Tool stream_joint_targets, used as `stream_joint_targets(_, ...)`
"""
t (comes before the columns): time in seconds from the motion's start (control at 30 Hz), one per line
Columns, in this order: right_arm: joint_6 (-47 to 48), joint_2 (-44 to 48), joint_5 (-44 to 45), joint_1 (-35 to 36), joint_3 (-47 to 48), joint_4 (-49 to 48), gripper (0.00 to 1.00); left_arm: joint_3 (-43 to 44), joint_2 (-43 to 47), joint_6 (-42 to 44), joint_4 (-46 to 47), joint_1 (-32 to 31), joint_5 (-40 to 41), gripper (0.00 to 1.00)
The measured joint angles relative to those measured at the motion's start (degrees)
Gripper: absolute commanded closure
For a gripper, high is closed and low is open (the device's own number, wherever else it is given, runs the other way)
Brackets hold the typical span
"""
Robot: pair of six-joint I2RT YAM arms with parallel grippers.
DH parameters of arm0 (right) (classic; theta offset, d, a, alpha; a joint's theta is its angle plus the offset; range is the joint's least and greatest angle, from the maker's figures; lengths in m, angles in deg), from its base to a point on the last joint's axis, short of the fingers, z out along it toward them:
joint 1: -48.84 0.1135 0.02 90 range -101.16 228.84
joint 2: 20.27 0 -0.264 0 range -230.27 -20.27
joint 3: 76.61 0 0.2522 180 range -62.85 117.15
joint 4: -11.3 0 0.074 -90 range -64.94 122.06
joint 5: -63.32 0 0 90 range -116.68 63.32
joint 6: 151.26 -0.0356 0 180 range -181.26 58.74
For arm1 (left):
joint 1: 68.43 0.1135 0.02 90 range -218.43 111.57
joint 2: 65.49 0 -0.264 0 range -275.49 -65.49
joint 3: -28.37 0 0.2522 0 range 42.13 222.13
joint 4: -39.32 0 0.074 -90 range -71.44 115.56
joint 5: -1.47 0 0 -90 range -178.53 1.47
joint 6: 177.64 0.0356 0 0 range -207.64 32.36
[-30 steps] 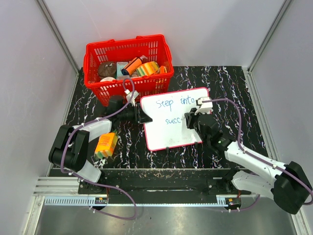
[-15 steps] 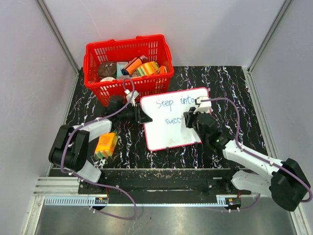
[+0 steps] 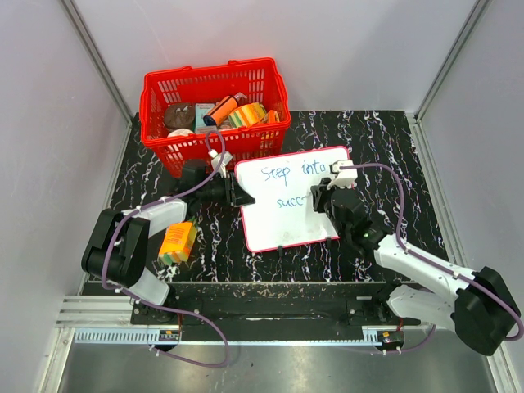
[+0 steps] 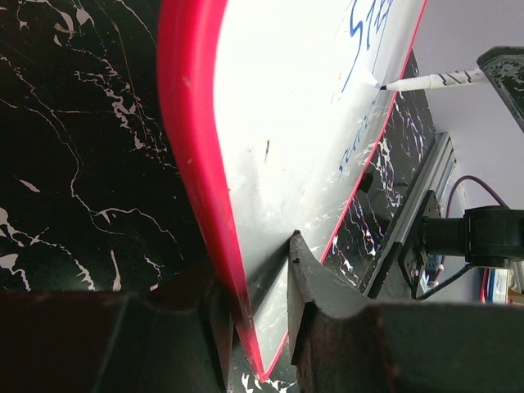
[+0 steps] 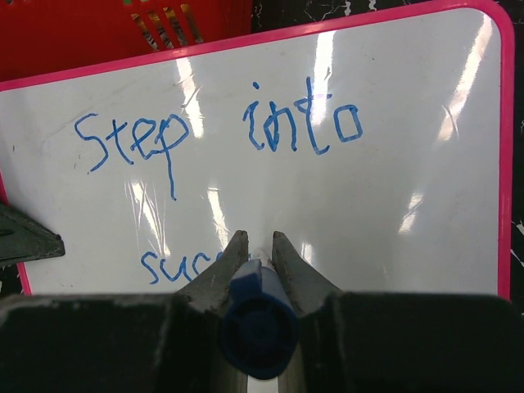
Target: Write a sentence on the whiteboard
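Observation:
The whiteboard (image 3: 282, 225), white with a thin red frame, stands at a slant on the black marbled table. My left gripper (image 3: 243, 196) is shut on its left edge, and the left wrist view shows the red frame pinched between the jaws of the left gripper (image 4: 255, 262). The sentence (image 5: 135, 147) reads "Step into" in blue, with "succ" below it. My right gripper (image 5: 254, 237) is shut on a blue marker (image 5: 258, 319), just right of "succ". In the left wrist view the marker (image 4: 426, 82) has its tip on the whiteboard (image 4: 286, 123).
A red basket (image 3: 214, 110) with several items stands behind the board's left corner. An orange and green package (image 3: 178, 243) lies beside the left arm. Grey walls close in the table on three sides.
The right gripper with the marker nudged slightly left, then back right, along the second line. The left gripper and the board stayed still.

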Motion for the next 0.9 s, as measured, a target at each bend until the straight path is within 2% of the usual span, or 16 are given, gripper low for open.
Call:
stream_joint_targets(0.6,0.0,-1.0,0.8,-0.8,1.3,0.0,1.0,0.0,0.0,0.0,0.0,0.0,0.0,1.0)
stream_joint_targets(0.9,-1.0,-1.1,-2.2,-1.0,1.3,0.1,1.0,0.0,0.0,0.0,0.0,0.0,0.0,1.0)
